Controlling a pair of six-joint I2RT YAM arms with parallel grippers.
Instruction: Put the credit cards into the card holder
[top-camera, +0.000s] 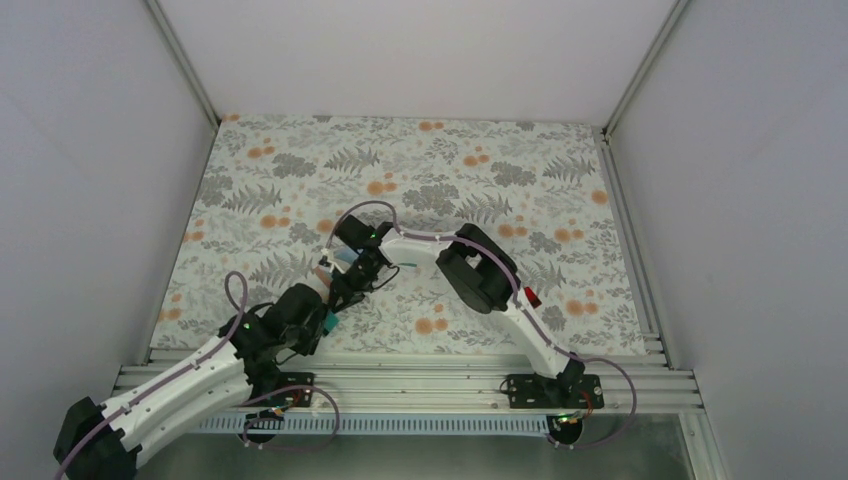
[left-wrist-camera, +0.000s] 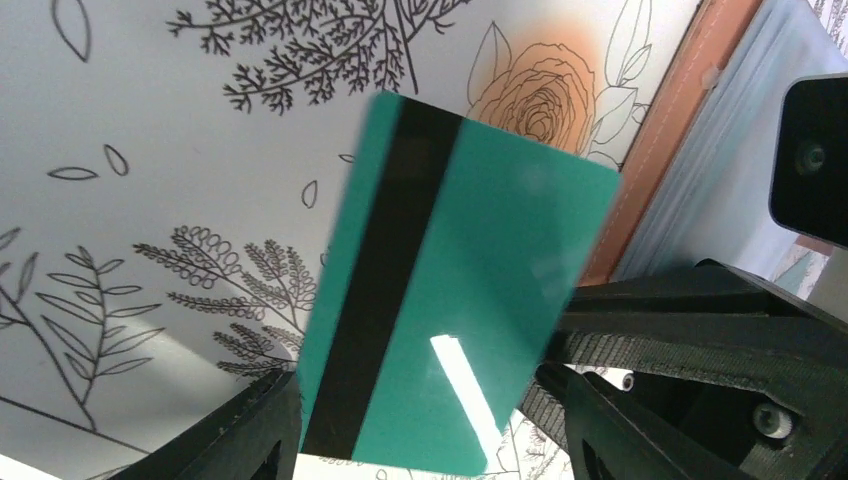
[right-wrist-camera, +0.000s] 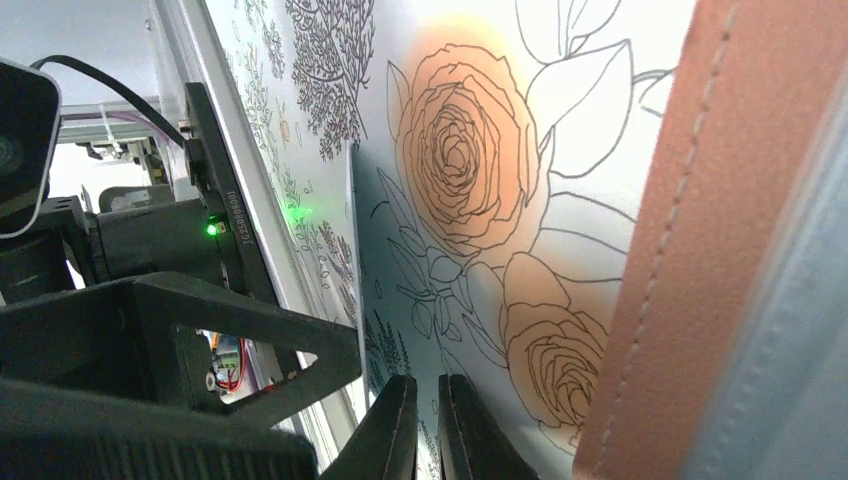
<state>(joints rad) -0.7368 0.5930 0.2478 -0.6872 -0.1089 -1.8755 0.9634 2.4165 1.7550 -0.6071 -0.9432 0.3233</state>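
You see a floral cloth (top-camera: 420, 180) printed with grey ferns and orange roses (right-wrist-camera: 465, 150). At the left, far and right sides of this cloth stand white walls (top-camera: 90, 150). Along its near edge lies a ribbed aluminium rail (top-camera: 420, 375). From its far corners rise thin metal posts (top-camera: 182, 60).

Lab booth: white walls (top-camera: 400, 50), aluminium rails (top-camera: 400, 378)

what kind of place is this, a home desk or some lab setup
Most likely a lab robot cell: plain white enclosure walls, two arms bolted to an aluminium rail, and a floral-print table cover.
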